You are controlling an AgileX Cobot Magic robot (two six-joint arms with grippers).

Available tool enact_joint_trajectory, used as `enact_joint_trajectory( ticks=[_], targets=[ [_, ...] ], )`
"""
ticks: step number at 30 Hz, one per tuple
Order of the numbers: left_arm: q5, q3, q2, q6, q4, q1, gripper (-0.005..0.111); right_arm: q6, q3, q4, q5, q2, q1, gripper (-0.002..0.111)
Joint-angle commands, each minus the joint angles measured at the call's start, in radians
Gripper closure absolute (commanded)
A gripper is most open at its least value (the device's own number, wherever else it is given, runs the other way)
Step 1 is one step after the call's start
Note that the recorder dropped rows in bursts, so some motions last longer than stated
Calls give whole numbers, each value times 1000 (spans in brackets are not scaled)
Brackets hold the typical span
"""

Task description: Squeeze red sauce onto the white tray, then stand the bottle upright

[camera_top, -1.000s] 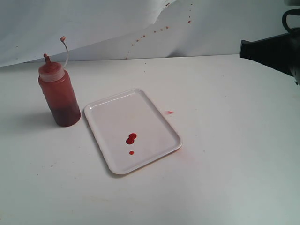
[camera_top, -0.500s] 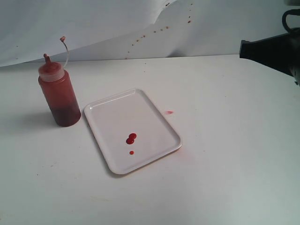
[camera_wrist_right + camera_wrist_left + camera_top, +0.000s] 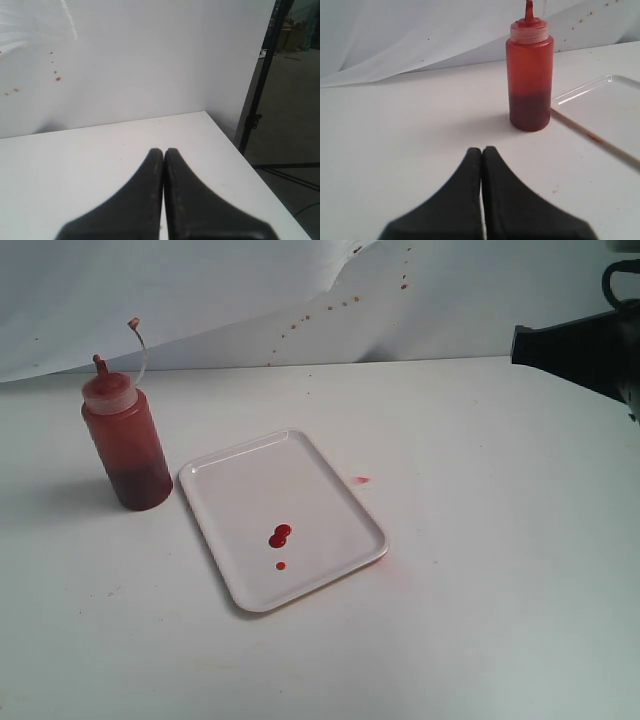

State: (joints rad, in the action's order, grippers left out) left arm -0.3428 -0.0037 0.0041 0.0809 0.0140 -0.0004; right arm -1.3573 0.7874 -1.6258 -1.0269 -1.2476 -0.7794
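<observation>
The bottle (image 3: 126, 445) stands upright on the white table, left of the white tray (image 3: 240, 490), its tethered tip cap hanging off the nozzle. Glossy red sauce (image 3: 280, 536) lies as two joined blobs and one small drop on the tray's near half. In the left wrist view the bottle (image 3: 529, 80) stands well beyond my left gripper (image 3: 481, 150), which is shut and empty; the tray's corner (image 3: 590, 87) shows beside it. My right gripper (image 3: 163, 151) is shut and empty over bare table near a table edge. My left gripper's fingers don't show in the exterior view.
A dark arm part (image 3: 585, 345) sits at the far right of the exterior view. A small pink smear (image 3: 361, 480) marks the table right of the tray. Red specks dot the white backdrop (image 3: 330, 305). The table edge (image 3: 250, 165) drops off beside the right gripper.
</observation>
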Motion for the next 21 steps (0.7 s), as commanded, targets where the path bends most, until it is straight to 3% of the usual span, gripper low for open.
enact_joint_trajectory(
  ticks=[1,21],
  targets=[
    [50,4,-4,-1,-23,-3,107,6,-1,4,-5,7,1,108],
    [56,4,-4,-1,-23,-3,107,6,-1,4,-5,7,1,108]
  ],
)
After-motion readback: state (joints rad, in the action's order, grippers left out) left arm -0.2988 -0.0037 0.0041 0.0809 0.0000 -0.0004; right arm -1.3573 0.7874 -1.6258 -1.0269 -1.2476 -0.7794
